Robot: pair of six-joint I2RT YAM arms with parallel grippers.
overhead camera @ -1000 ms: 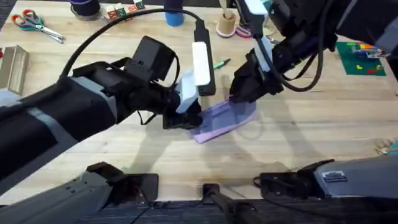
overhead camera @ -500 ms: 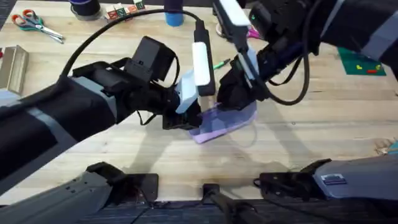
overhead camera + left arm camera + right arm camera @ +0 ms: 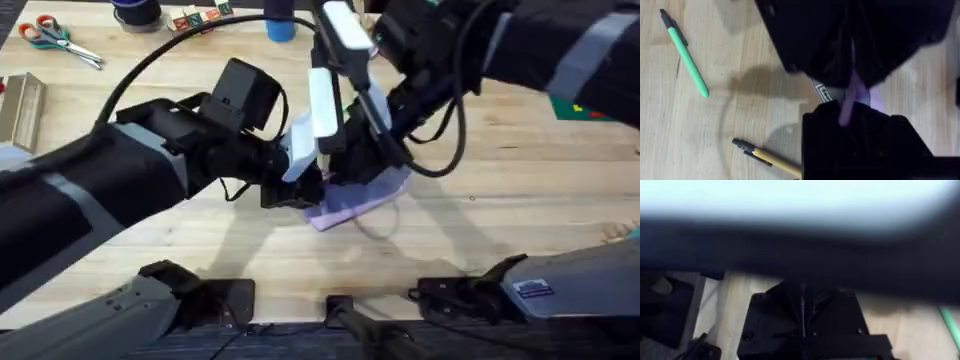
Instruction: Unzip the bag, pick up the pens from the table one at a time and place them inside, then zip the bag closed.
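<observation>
light wood table [image 3: 520,210] carries everything, and the bag [image 3: 358,198] lies near the middle of the overhead frame, its long axis running from lower left to upper right. you have both arms meeting over it. the left gripper [image 3: 305,185] is at the lower left end of the bag, and in the left wrist view its black fingers pinch a fold of purple fabric [image 3: 850,100], so i judge it is pressed together on the bag and holds that end. the right gripper [image 3: 372,160] sits close beside the left one at the left end of the bag, touching or almost touching it; in the right wrist view its fingers look pressed together, but i cannot tell if the zipper pull is between them.

the move to come turns on the zipper line, which should run along the bag's long axis. i think the right arm must travel along this axis while the left keeps the left end fixed. whether the zipper is already open is hidden under the arms.

the green pen [image 3: 686,55] and the yellow pen [image 3: 767,157] lie on the table apart from the bag, each slanting from upper left to lower right in the left wrist view. both are outside the bag.
</observation>
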